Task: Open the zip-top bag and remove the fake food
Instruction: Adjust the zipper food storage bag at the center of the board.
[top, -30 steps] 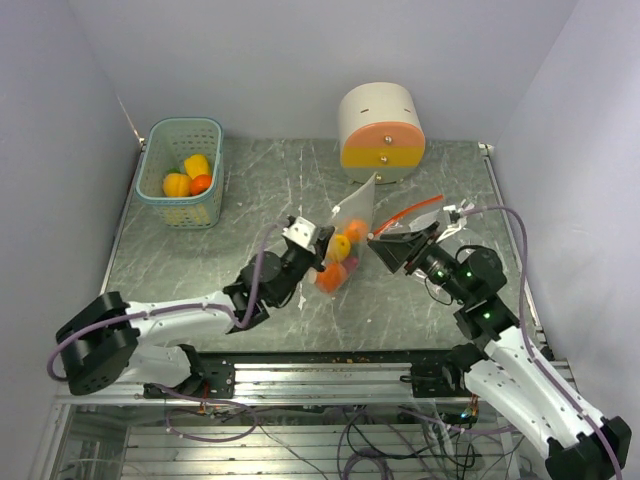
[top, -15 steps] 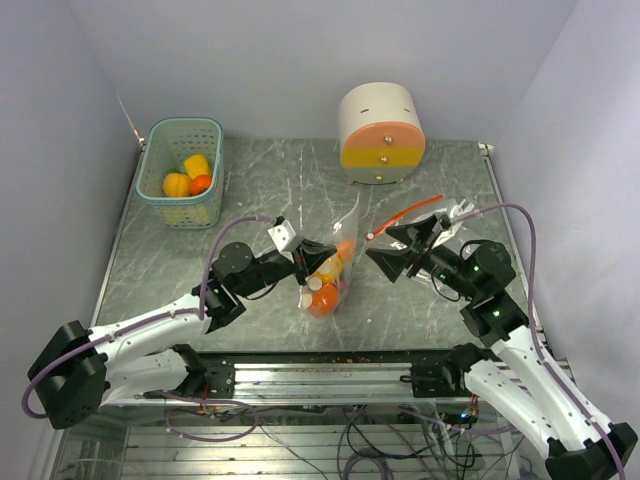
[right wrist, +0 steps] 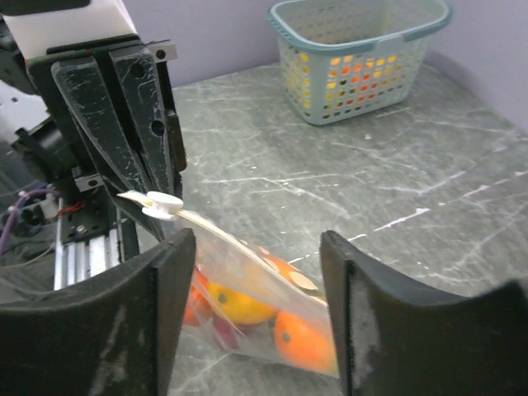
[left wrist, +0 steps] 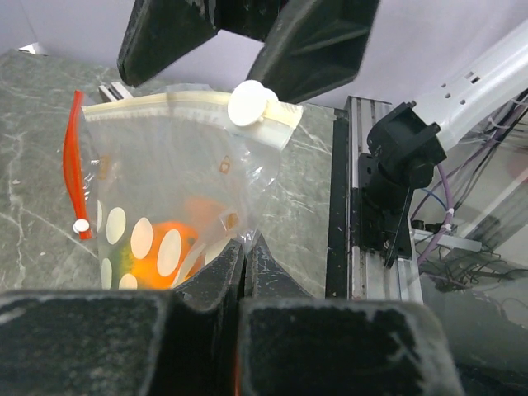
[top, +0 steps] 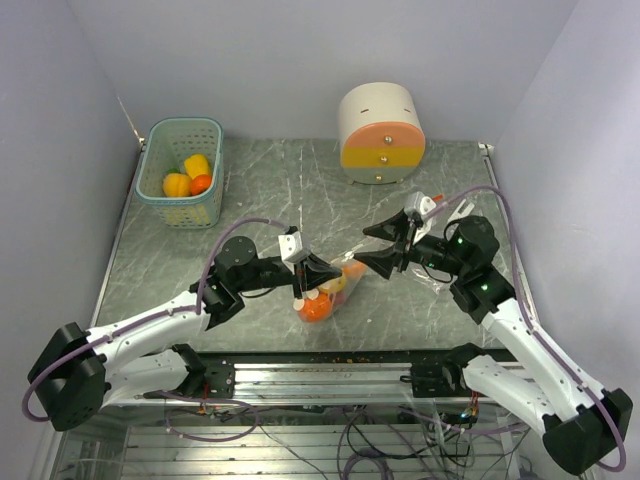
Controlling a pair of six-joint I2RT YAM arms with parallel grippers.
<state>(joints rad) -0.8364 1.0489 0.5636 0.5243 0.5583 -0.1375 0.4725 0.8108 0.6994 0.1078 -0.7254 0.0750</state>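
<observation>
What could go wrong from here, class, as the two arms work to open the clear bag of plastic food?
1. The left fingers pinch only a thin fold of the clear zip-top plastic bag; a pull may slip it free.
2. The right fingers are open, not on the round white tab of the zip strip; closing could catch film instead.
3. Once open, the tilted bag might spill its glossy orange and yellow plastic food.

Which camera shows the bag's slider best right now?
Left wrist: the white slider faces it, unobstructed, atop the bag. Right wrist shows it edge-on. From the top it's just a small white spot.
</observation>
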